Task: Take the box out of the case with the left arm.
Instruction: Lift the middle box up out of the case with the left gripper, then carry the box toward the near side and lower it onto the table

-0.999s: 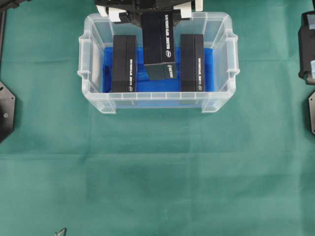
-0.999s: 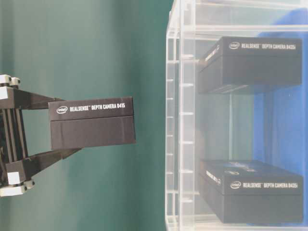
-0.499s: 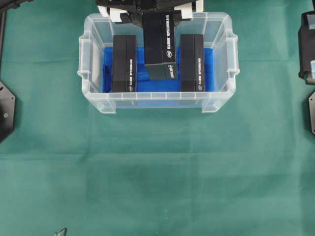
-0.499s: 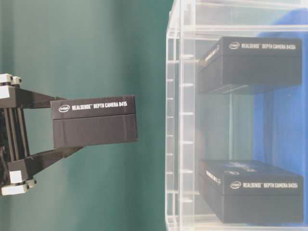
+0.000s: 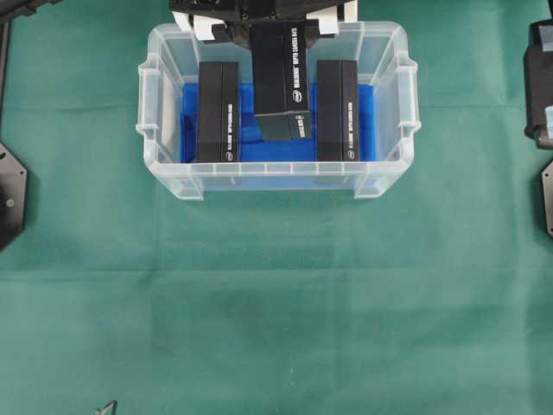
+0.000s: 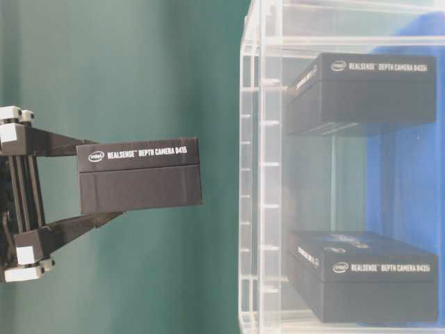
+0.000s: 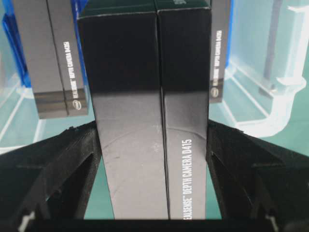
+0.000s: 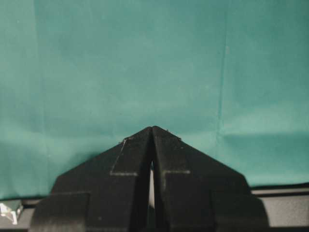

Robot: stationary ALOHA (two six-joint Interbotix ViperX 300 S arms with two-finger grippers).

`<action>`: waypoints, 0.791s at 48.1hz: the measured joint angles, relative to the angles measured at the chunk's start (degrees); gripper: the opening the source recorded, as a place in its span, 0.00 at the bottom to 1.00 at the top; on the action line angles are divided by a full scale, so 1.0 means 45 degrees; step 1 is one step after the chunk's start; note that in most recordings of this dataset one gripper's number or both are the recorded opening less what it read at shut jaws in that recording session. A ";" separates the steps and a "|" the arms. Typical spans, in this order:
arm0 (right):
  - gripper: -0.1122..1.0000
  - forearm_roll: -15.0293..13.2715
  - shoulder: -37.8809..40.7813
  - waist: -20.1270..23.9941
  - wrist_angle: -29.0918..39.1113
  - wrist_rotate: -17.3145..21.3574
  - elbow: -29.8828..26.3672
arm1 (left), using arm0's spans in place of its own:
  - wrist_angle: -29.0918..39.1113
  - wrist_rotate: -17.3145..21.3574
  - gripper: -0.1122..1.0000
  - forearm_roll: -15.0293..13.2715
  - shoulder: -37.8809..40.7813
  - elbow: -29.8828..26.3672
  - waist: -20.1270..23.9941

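My left gripper point(image 7: 153, 128) is shut on a black box point(image 7: 145, 106) marked "RealSense Depth Camera D415", one finger on each long side. In the overhead view the box point(image 5: 281, 73) hangs over the middle of the clear case point(image 5: 276, 177), under the left gripper point(image 5: 263, 17) at the top edge. The table-level view is turned on its side. There the held box point(image 6: 139, 174) and the left gripper point(image 6: 97, 182) stand apart from the case point(image 6: 261, 174), outside its rim. My right gripper point(image 8: 152, 129) is shut and empty over green cloth.
Two more black boxes lie on the blue lining, one at the left point(image 5: 218, 111) and one at the right point(image 5: 337, 109), with a gap between them. The right arm point(image 5: 540, 82) rests at the right edge. Green cloth point(image 5: 276, 303) covers the table.
In the table-level view the held box and left gripper have shifted slightly toward the case. The grip is unchanged, and the right gripper has not moved.
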 measured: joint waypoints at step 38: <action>0.10 -0.0020 0.0000 0.0000 0.0020 0.0000 0.0020 | -0.0020 -0.2969 0.67 0.0078 0.0000 0.0234 -0.3184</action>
